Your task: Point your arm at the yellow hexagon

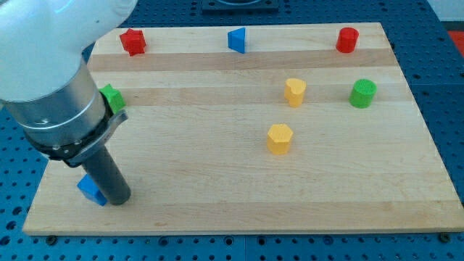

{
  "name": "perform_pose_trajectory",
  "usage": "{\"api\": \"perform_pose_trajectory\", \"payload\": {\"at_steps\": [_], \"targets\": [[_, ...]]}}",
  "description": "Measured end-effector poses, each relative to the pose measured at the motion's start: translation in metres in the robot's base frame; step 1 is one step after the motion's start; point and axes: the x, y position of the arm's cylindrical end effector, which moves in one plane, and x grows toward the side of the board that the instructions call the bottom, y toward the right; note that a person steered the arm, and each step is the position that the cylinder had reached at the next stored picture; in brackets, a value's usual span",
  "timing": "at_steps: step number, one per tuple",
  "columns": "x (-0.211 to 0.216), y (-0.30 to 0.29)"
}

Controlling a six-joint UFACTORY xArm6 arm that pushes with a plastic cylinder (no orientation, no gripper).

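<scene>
The yellow hexagon sits on the wooden board, right of the middle. My tip rests near the board's bottom left corner, far to the left of the hexagon and touching or just beside a blue block. A second yellow block, heart-like in shape, lies a little above the hexagon.
A red star sits at the top left, a blue triangle at the top middle, a red cylinder at the top right. A green cylinder is at the right. A green block shows partly behind the arm.
</scene>
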Motion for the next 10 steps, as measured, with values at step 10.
{"api": "perform_pose_trajectory", "payload": {"at_steps": [10], "targets": [[-0.123,0.279]]}}
